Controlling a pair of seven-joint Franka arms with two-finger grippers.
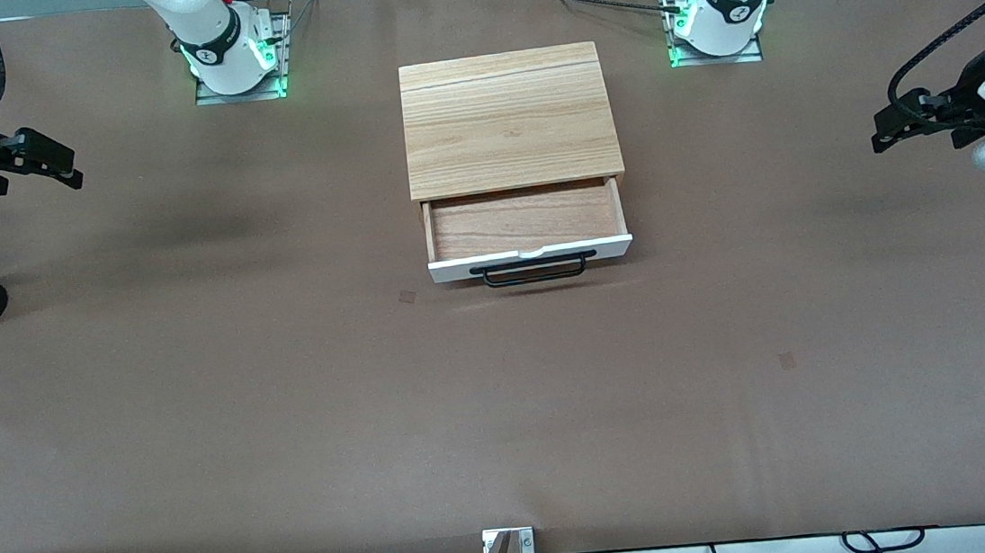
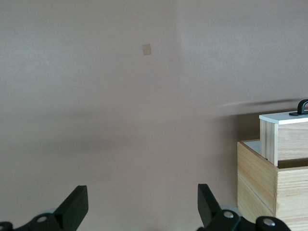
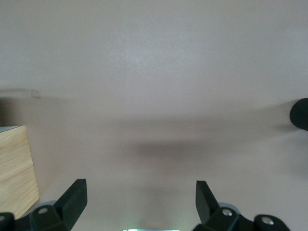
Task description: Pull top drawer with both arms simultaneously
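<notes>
Already the drawer (image 1: 526,223) stands pulled out mid-table; I see left gripper (image 1: 892,128) and right gripper (image 1: 59,166) wide open, empty, over opposite table ends, so I'd judge the pull finished

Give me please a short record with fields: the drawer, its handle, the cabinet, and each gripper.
top drawer: pulled partly out, nothing seen inside
handle: black bar, free of both grippers
cabinet: light wood, mid-table between the arm bases
left gripper: open, over the table's left-arm end, away from the drawer
right gripper: open, over the table's right-arm end, away from the drawer
</notes>
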